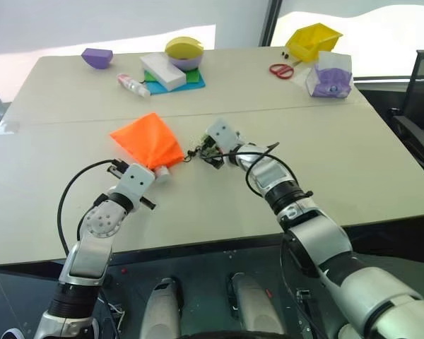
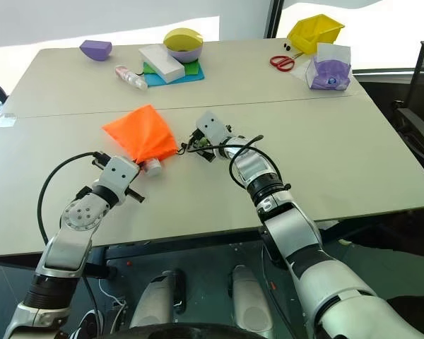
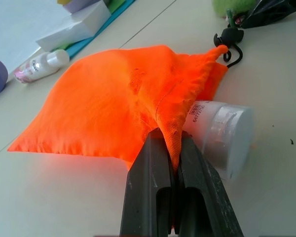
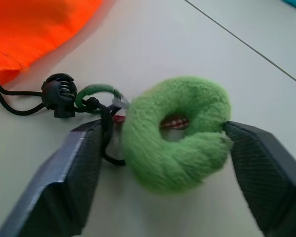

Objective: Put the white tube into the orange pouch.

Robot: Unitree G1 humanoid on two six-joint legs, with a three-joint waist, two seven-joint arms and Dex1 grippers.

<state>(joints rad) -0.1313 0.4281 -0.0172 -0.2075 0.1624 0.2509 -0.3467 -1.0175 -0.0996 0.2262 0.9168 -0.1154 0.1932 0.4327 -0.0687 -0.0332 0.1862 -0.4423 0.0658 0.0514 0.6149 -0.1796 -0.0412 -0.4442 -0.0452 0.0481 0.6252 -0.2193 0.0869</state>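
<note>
White tube (image 3: 222,131), capped and grey-printed, lies half inside the orange pouch (image 3: 113,106), just beside the left gripper (image 3: 173,163) pinching the pouch's rim; right gripper (image 4: 163,148) straddles a green fuzzy ring (image 4: 175,140), jaws apart.

office or meeting room, large pale surface (image 1: 353,162) made of joined tabletops, black office chair (image 1: 418,113) at its side, bright window behind, scissors (image 1: 282,70) and yellow bin (image 1: 312,39) by the far edge
</note>
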